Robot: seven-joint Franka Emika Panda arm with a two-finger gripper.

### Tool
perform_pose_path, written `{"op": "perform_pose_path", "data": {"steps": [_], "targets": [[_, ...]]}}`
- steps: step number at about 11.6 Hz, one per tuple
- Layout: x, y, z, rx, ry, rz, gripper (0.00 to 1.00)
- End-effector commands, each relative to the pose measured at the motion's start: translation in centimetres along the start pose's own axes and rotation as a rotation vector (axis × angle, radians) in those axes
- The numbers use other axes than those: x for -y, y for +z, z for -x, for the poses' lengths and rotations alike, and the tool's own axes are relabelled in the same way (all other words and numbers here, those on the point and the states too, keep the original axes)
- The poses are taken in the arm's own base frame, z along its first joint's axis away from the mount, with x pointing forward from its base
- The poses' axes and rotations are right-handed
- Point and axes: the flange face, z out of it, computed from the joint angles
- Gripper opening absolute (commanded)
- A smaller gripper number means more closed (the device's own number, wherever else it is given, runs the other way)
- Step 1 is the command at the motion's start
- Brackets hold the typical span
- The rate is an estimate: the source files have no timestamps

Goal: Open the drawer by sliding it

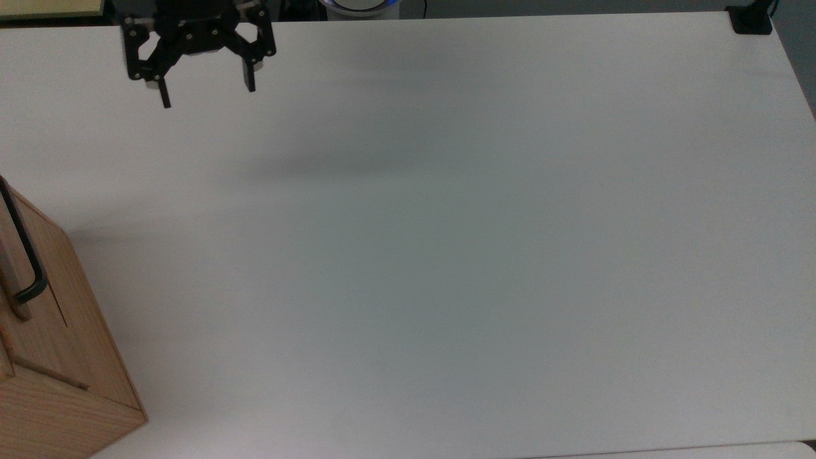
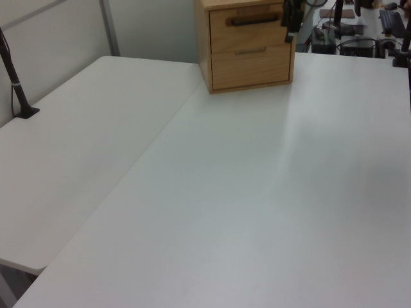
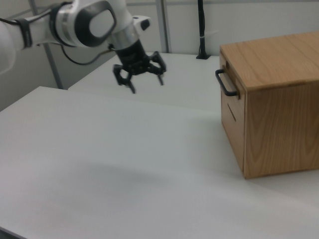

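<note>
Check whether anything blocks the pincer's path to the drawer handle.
Nothing visible does. The open black pincer hangs above bare white table, apart from the pine drawer's black U-shaped bar handle.

Top view looks straight down on the bench (image 1: 446,255). Left view faces the cabinet (image 2: 250,45) front from across the bench; right view sits low, nearer. All share the cabinet.
</note>
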Motion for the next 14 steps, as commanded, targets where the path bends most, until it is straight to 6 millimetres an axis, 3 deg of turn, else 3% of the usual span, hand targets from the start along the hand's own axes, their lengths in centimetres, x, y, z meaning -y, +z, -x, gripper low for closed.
{"op": "perform_pose_path", "data": {"steps": [1, 5, 10, 12, 14], "targets": [[-4.9, 2.4, 0.1, -0.072, -0.159, 0.198, 1.00], [-9.7, 5.7, 0.3, -0.122, -0.173, 0.399, 0.88], [-14.7, 9.3, 2.1, -0.152, -0.171, 0.547, 0.83], [-16.1, 10.4, 2.2, -0.138, -0.164, 0.562, 0.78], [-16.3, 10.9, 2.3, -0.129, -0.164, 0.563, 0.65]]}}
